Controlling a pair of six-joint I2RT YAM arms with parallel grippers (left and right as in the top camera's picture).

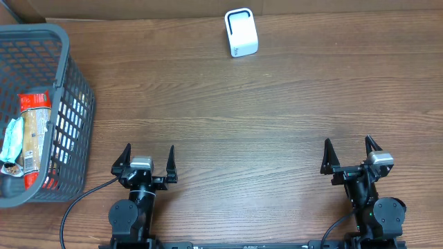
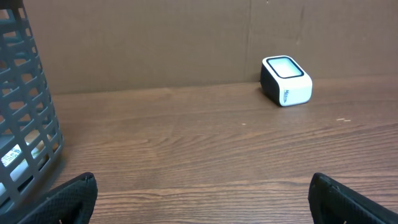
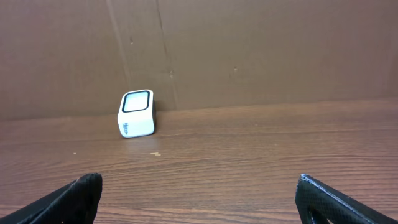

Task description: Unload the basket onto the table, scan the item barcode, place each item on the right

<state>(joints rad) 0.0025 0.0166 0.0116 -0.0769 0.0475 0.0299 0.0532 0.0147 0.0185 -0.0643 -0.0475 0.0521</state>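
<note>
The left hand (image 1: pixel 149 151) and right hand (image 1: pixel 347 142) are gaping wide, empty; the packet (image 1: pixel 34 131) is lying in a basket (image 1: pixel 66 69) left of the left hand, lettering unreadable.

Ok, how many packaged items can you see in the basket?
2. A red-ended packet lies in the grey basket, with a pale teal wrapper beside it at the picture's left edge. The basket is cut off there, so more may be hidden.
</note>
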